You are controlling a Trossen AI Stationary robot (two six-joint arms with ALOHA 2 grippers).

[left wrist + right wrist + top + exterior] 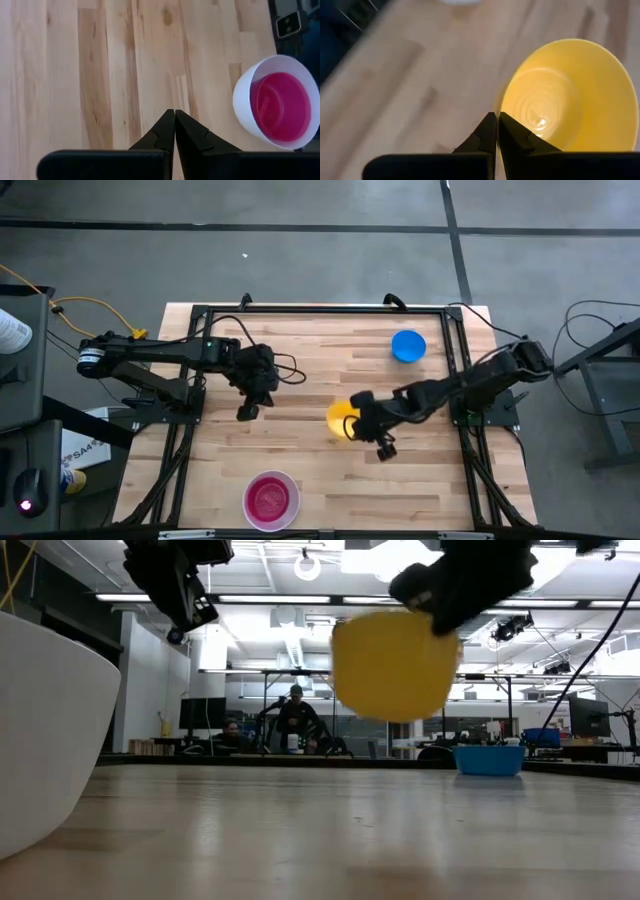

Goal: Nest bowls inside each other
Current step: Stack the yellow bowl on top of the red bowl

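A yellow bowl point(341, 418) hangs above the table's middle with my right gripper point(496, 119) shut on it. In the low view the yellow bowl point(393, 665) is well clear of the wood. A blue bowl point(408, 346) stands on its base at the far right. A pink-red bowl point(268, 499) sits inside a white bowl point(291, 483) at the near edge. My left gripper point(247, 412) hovers shut and holds nothing, left of the yellow bowl; in its wrist view the left gripper point(175, 114) is over bare wood. My right gripper pinches the yellow bowl's rim point(503, 106) between its two fingers, one finger inside the bowl and one outside. The fingers slant down from the table's right side. The bowl is lifted clear of the table and tilted, hanging beside the fingertips.
The black frame rails point(320, 310) run along the table's far edge and both sides. Cables point(290, 370) trail from the left arm. Bare wood lies between the yellow bowl and the white bowl point(243, 90). People sit far off in the room point(295, 720).
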